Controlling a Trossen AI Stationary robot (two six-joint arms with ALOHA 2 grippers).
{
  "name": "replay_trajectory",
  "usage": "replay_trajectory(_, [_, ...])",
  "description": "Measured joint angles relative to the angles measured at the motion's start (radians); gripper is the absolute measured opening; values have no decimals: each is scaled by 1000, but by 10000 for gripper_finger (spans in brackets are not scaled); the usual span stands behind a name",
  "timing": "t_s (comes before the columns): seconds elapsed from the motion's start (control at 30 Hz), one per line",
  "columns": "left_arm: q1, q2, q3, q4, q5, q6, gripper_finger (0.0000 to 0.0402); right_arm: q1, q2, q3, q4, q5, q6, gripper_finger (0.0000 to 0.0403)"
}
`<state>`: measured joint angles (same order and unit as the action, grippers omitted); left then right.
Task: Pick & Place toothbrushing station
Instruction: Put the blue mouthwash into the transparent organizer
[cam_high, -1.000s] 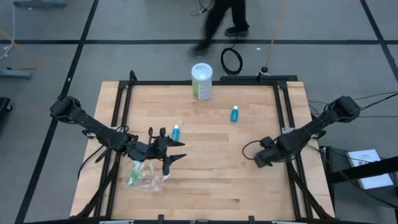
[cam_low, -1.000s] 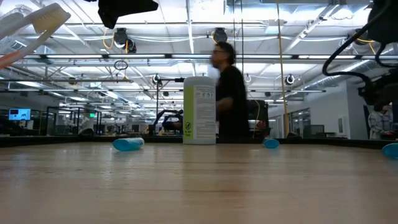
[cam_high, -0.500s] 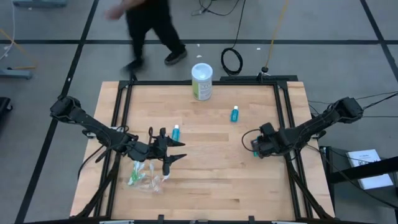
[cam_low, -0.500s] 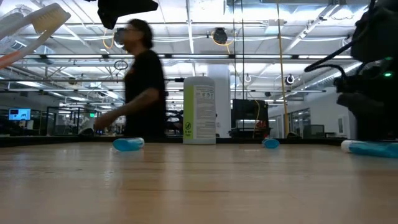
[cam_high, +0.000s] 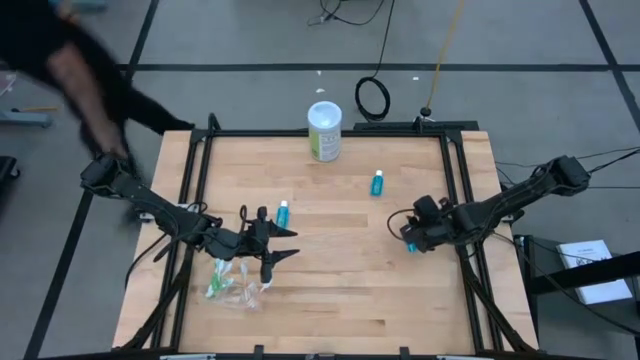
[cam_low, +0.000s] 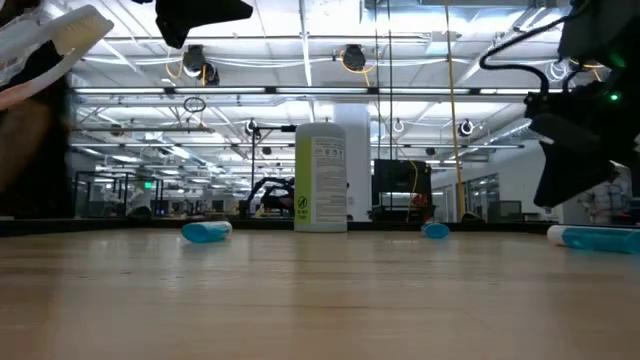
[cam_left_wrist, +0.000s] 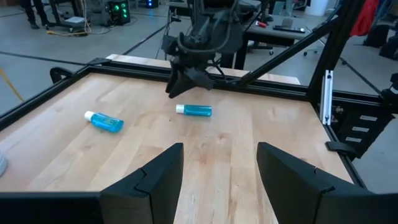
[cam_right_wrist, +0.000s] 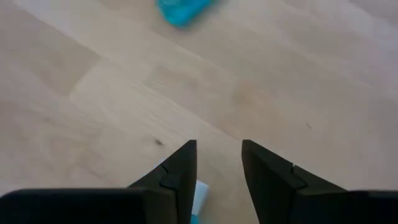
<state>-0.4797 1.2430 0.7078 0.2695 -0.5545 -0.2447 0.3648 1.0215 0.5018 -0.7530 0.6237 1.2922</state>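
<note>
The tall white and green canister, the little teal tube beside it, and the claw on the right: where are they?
Tall white-and-green canister (cam_high: 324, 131), high view, on its round lid.
Small teal tube (cam_high: 377, 183), high view, on its teal body.
Right gripper (cam_high: 411, 237), high view, between its fingertips.

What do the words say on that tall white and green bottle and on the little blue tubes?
Nothing here can be read.
Canister: rows of small dark print and a round mark on its white and green label, too small to read.
Teal tubes: no print can be made out on them.
Paper beside the table: dark print, too small to read.
</note>
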Motion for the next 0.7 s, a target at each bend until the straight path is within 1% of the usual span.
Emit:
replay_trajectory(0.13, [0,0,0,-2,0,0,212,-14,-7,0,99,56,-180,119])
replay_trajectory(0.27, [1,0,0,-1,0,0,212,-31,-14,0,265,56,-357,115])
replay_trajectory(0.33, [1,0,0,-1,0,0,212,-33,-18,9,343,20,-444,120])
replay_trajectory(0.43, [1,0,0,-6,0,-1,212,-33,-19,59,380,-103,-512,137])
replay_trajectory(0.5, [1,0,0,-6,2,-1,212,-33,-19,103,339,-194,-501,150])
replay_trajectory(0.53, [1,0,0,-6,5,-1,212,-33,-19,124,308,-232,-469,156])
replay_trajectory(0.63, [1,0,0,-6,5,-1,212,-31,-19,182,163,-332,-330,163])
replay_trajectory(0.7, [1,0,0,-6,5,-2,212,-25,-15,192,60,-379,-247,163])
